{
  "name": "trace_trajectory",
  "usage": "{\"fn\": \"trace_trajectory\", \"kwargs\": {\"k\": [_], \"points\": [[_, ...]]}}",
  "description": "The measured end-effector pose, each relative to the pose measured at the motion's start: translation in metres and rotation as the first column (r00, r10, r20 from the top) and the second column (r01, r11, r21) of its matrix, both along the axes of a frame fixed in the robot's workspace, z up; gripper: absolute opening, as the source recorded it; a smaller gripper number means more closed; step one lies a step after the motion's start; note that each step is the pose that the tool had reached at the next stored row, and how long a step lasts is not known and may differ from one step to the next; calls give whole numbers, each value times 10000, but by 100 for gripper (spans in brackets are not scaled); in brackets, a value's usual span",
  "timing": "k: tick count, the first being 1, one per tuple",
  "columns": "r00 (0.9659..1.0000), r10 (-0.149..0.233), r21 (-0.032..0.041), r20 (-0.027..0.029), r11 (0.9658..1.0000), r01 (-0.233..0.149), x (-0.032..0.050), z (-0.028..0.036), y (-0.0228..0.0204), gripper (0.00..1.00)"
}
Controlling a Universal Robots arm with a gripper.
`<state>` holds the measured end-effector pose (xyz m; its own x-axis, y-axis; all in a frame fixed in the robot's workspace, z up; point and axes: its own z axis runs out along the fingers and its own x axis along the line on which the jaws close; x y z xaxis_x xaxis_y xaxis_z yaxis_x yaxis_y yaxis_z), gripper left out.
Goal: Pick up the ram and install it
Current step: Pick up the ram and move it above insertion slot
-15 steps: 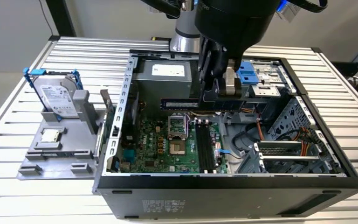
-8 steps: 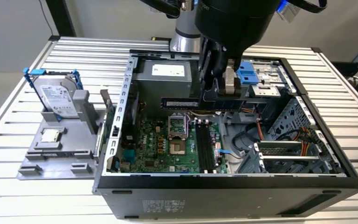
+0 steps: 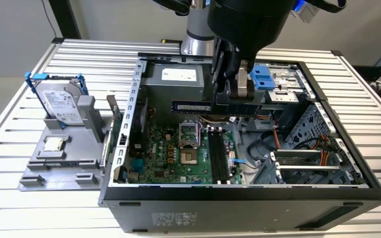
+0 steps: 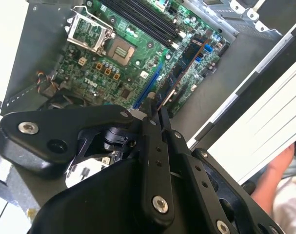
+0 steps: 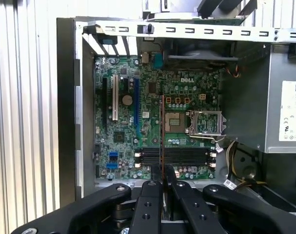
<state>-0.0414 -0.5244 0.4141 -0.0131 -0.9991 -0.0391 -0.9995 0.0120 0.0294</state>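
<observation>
Gripper point(image 5: 163, 174) shut on ram point(image 5: 162, 131), pinching its flat faces so the bottom edge stays free. Ram hangs in air inside the open case point(image 3: 243, 191), above the board point(image 5: 123, 141). It sits crosswise to the slots point(image 5: 174, 156), not seated.

Slatted silver metal table point(image 3: 5, 144) bears an open black computer case point(image 3: 243, 213) and, toward its edge at the exterior view's left, a grey plastic holder point(image 3: 58, 171).

Count, this moment:
- open black metal computer case point(image 3: 243, 208): 1
- green motherboard point(image 3: 170, 163): 1
- thin bluish-green ram stick point(image 3: 190, 106): 1
- silver hard drive in blue bracket point(image 3: 61, 101): 1
- small square silver processor chip point(image 3: 53, 144): 1
- black two-fingered gripper point(image 5: 163, 171): 1
</observation>
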Motion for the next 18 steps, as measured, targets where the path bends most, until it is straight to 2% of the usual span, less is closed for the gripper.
{"fn": "trace_trajectory", "kwargs": {"k": [4, 10, 13, 18], "points": [[10000, -1, 1, 0, 10000, 1, 1, -1, 4, 0], [10000, -1, 0, 0, 10000, 1, 49, -1, 47, 0], [10000, 0, -1, 4, 10000, 0, 92, -2, 93, 0], [10000, -1, 1, 22, 10000, 1, 127, -6, 208, 0]]}}
